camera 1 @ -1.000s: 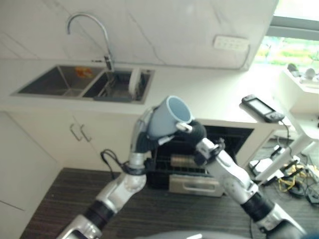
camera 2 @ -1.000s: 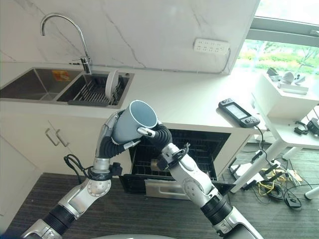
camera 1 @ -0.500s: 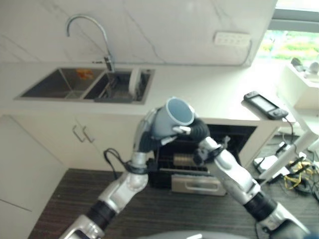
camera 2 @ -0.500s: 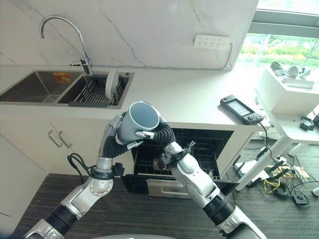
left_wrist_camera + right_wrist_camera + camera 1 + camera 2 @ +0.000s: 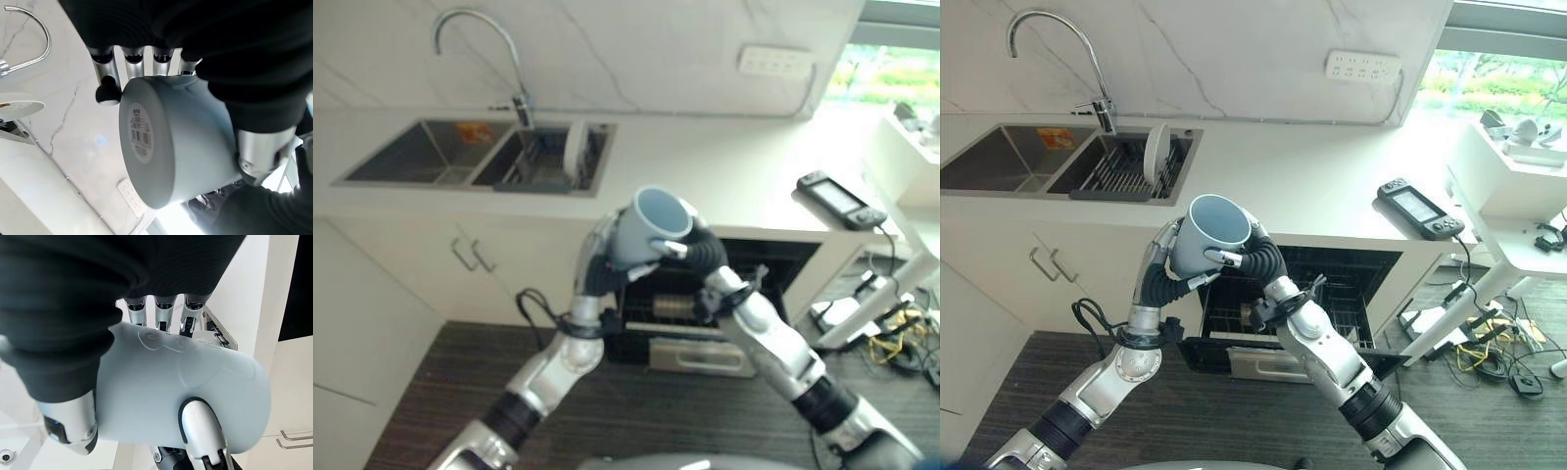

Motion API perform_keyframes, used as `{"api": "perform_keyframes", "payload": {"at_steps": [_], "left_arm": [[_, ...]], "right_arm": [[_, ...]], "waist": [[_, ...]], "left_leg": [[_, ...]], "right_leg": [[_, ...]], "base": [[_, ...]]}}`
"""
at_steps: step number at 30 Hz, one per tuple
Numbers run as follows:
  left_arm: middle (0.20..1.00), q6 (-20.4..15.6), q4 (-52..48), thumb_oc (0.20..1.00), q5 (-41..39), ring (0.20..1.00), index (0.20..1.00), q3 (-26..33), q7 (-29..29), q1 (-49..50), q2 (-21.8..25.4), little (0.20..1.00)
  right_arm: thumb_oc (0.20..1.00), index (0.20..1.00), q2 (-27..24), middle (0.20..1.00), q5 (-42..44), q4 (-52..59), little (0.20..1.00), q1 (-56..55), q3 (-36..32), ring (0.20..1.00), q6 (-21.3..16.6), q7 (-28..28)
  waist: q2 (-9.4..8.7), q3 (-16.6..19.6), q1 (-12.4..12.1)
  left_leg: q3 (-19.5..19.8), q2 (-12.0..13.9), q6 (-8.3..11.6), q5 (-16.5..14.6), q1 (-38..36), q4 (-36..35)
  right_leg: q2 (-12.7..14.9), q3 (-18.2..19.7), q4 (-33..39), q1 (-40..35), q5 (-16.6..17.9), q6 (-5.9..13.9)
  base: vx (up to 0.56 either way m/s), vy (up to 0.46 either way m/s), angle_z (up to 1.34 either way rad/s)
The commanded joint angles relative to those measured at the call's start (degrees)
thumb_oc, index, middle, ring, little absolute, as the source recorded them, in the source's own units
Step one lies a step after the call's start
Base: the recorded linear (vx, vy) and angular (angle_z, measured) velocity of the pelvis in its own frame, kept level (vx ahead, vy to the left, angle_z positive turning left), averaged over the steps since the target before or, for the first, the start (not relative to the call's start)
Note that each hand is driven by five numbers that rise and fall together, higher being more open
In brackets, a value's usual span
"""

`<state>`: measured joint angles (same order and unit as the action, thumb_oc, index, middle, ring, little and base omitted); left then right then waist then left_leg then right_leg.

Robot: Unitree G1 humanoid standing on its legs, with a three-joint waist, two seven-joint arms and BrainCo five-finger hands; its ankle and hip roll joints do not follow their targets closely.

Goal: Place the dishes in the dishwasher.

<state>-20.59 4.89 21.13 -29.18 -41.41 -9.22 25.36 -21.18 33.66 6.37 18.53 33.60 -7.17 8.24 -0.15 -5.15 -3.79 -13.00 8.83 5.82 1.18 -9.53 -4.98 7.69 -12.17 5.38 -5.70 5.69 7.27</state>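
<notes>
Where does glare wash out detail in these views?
Right eye view: the window blows out, bleaching the counter beside it. Left wrist view: a white flare sits past the mug. Right wrist view: the mug is evenly lit.

A white marble-veined wall (image 5: 1234, 49) rises behind a white counter (image 5: 1312, 186); a double steel sink (image 5: 1058, 162) with a curved tap (image 5: 1048, 39) is set in the counter's left end; white cabinets (image 5: 999, 274) stand below; dark wood-look floor (image 5: 1224, 421); a bright window (image 5: 1498, 73) at the right; a white socket strip (image 5: 1363, 67) on the wall.
</notes>
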Motion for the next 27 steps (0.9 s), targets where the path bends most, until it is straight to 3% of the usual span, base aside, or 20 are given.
{"api": "perform_keyframes", "payload": {"at_steps": [1,14,16,20,27], "left_arm": [[0.2,-1.98,-1.9,0.2,0.85,0.2,0.2,-4.54,0.52,-6.52,1.95,0.2],[0.2,-1.44,-1.71,0.2,1.28,0.2,0.2,-4.64,0.48,-6.8,2.03,0.2],[1.0,-1.04,-1.83,1.0,0.78,1.0,1.0,-4.72,0.66,-6.73,2.08,1.0],[1.0,-0.54,-1.55,1.0,2.17,1.0,1.0,-4.75,-0.01,-6.52,1.86,1.0],[1.0,0.19,-0.82,1.0,1.64,1.0,1.0,-3.39,-1.27,-5.59,1.95,1.0]], "right_arm": [[0.2,0.2,3.01,0.2,-0.74,6.28,0.2,8.23,1.19,0.2,-4.39,-1.18],[0.2,0.2,3.46,0.2,1.45,5.89,0.2,8.06,1.07,0.2,-4.69,-0.94],[0.2,0.2,3.8,0.2,2.64,5.61,0.2,7.58,0.82,0.2,-5.12,-0.39],[0.2,0.2,4.09,0.2,2.3,5.37,0.2,6.58,-0.02,0.2,-6.19,0.63],[0.2,0.2,3.72,0.2,2.6,2.49,0.2,2.16,-6.53,0.2,-10.92,8.83]], "waist": [[-3.34,0.41,-0.74],[-3.32,0.54,-0.77],[-3.22,0.6,-0.69],[-2.97,0.6,-0.26],[-2.23,0.61,0.99]], "left_leg": [[5.95,2.38,0.85,0.03,3.11,0.25],[5.84,2.42,0.89,0.05,3.04,0.14],[5.72,2.44,0.92,0.05,3.0,0.06],[5.08,2.62,1.0,0.21,2.97,-0.02],[4.0,3.06,1.23,0.33,2.76,-0.02]], "right_leg": [[6.37,0.08,-0.48,-6.03,-4.48,5.51],[6.43,-0.14,-0.42,-6.06,-4.47,5.56],[6.45,-0.27,-0.41,-6.02,-4.48,5.57],[6.5,-0.41,-0.4,-5.93,-4.4,5.6],[6.55,-0.76,-0.46,-5.87,-4.29,5.53]], "base": [[0.0,0.0,0.0],[0.0,0.0,0.0],[0.0,0.0,0.0],[0.0,0.0,0.0],[0.0,0.021,0.04]]}}
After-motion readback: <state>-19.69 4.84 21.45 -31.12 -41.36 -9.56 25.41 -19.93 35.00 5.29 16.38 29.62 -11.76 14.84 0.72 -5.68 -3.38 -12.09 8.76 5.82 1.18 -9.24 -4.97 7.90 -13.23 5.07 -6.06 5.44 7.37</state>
